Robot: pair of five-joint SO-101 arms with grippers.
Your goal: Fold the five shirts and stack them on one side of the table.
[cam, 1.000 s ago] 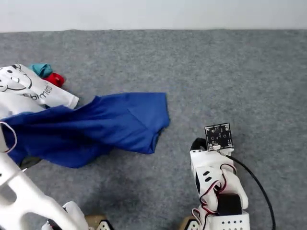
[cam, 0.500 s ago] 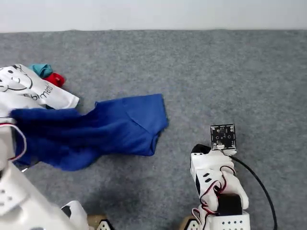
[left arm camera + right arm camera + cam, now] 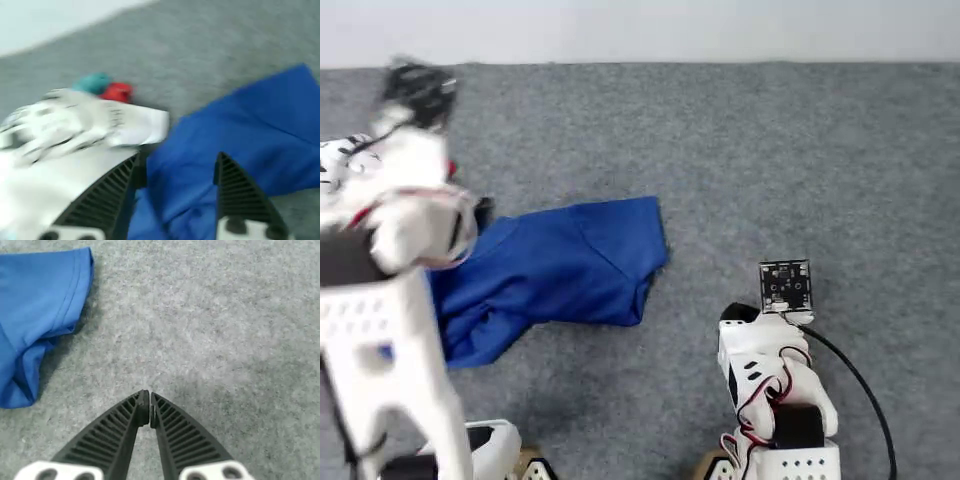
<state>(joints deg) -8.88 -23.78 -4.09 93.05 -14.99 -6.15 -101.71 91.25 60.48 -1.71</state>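
A blue shirt lies crumpled on the grey table left of centre, its left part hidden behind my raised left arm. My left gripper hangs open above the blue shirt, with nothing pinched between its fingers. Beside it lies a white printed shirt, with a teal garment and a red one behind. My right gripper is shut and empty over bare table, to the right of the blue shirt's sleeve.
The right arm sits near the front edge at lower right. The grey table surface stretches open to the right and back, ending at a pale wall. A bit of the white shirt shows at the left edge.
The left arm has risen high and let go of the blue shirt's left side. The shirt's right part still lies about where it was. The right arm barely shifted.
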